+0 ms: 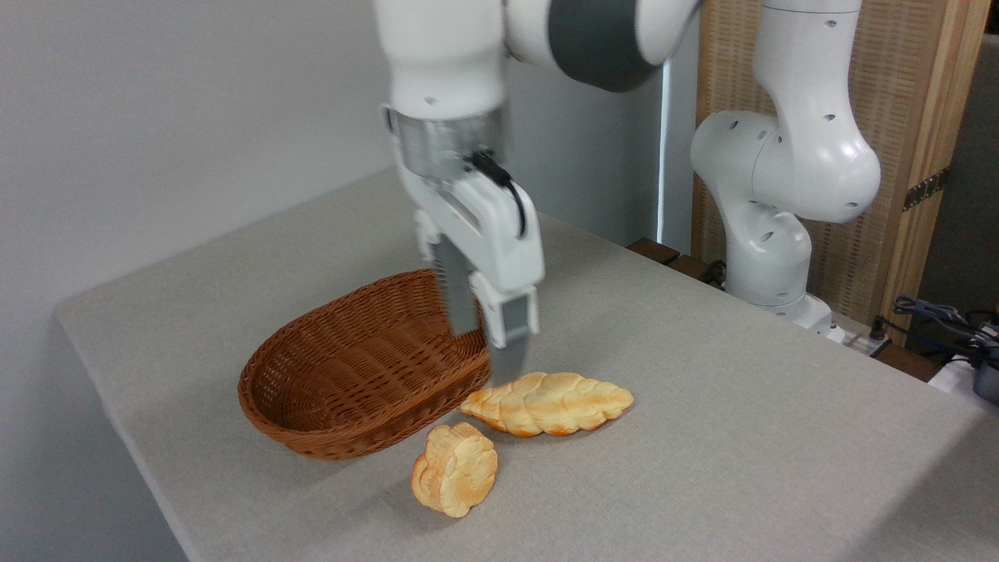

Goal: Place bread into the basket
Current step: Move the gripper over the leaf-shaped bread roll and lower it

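The basket [355, 375] holds nothing. The bread [548, 403] lies on the table [702, 437] just right of it, a bun [455, 470] nearby. The gripper [488, 343] hangs above the bread's left end, fingers fully spread, pinching nothing.

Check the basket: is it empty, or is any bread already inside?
Empty. The basket shows only bare wicker inside; the long bread and the round bun both lie on the table beside it.
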You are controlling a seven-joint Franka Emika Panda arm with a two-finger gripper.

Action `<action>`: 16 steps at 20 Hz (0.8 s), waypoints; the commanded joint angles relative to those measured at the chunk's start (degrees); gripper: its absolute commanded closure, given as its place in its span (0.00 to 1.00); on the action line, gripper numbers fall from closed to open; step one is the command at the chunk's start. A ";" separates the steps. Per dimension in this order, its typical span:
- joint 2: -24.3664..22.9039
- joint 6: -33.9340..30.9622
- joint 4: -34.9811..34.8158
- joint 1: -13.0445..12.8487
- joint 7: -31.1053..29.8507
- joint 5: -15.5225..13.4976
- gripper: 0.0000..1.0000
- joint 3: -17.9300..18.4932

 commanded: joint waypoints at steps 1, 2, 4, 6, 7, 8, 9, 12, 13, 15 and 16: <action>-1.88 -3.87 -3.73 -0.40 10.40 0.56 0.00 1.00; -1.79 -4.32 -4.61 -0.40 13.56 0.73 0.00 1.18; -1.79 -4.32 -5.84 -0.40 17.44 0.82 0.00 1.70; -1.53 -4.32 -7.60 -0.40 21.57 0.91 0.00 1.80; -1.35 -4.32 -8.30 -0.31 22.64 0.91 0.00 1.80; -1.35 -4.32 -8.57 -0.39 23.00 0.91 0.00 1.80; -1.18 -4.32 -8.92 -0.40 24.05 1.00 0.00 1.80; -0.48 -4.32 -9.63 -0.22 28.26 1.00 0.00 2.49; -0.04 -4.23 -9.80 -0.31 29.49 1.00 0.00 3.28; 0.58 -4.14 -9.80 -0.31 30.91 1.00 0.00 3.55; 0.93 -4.14 -9.80 -0.31 30.91 1.00 0.00 3.47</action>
